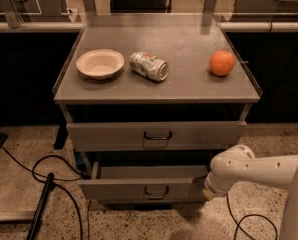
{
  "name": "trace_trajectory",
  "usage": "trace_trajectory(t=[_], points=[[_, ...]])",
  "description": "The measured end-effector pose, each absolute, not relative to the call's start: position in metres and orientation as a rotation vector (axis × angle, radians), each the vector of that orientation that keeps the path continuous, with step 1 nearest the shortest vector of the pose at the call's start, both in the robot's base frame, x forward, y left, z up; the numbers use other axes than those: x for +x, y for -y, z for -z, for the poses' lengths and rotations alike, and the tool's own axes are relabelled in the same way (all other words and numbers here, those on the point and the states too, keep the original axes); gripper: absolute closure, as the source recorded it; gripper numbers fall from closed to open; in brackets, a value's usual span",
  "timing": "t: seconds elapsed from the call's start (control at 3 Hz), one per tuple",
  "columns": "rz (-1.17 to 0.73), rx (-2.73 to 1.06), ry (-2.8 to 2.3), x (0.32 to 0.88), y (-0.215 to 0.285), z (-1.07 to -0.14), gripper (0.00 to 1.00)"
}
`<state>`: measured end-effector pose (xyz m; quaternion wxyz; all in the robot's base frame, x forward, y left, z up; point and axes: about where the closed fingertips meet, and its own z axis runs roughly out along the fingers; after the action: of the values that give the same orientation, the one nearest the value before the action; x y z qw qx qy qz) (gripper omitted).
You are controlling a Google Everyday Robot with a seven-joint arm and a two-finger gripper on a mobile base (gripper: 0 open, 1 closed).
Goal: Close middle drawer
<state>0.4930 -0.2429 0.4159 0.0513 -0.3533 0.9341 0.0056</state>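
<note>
Gripper (208,187) low at the right end of the middle drawer (139,188), up against its front panel or as near as can be judged; cannot tell whether spread or pressed together, hidden as it is behind the white wrist. Placed there, seemingly, to shove the panel inward with the arm (259,171) rather than to catch the small dark handle (156,190) at the middle of the same drawer. Middle drawer itself pulled partway out, a strip of shallow grey tray showing behind the panel, with nothing seen in that strip. Hand at a standstill now, with some travel left before flush. Worth watching: pushing at one end rather than the centre could skew the drawer on its runners. Directly above the middle drawer, a wider grey front (109,134), shut, and over that a dark open slot. Higher again above the middle drawer, the cabinet top (189,86) carrying a pale bowl (100,63) above the drawer's left part, apparently empty; a dented can (149,66) on its side just beside the bowl; an orange (222,63) above the drawer's right end, well apart from the can. Left of the middle drawer, black cables (49,166) looping over the floor.
</note>
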Motion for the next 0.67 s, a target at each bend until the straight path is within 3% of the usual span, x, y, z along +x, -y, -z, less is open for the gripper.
trace_trajectory(t=[0.67], points=[[-0.017, -1.075, -2.843, 0.4929, 0.2428, -0.4158, 0.11]])
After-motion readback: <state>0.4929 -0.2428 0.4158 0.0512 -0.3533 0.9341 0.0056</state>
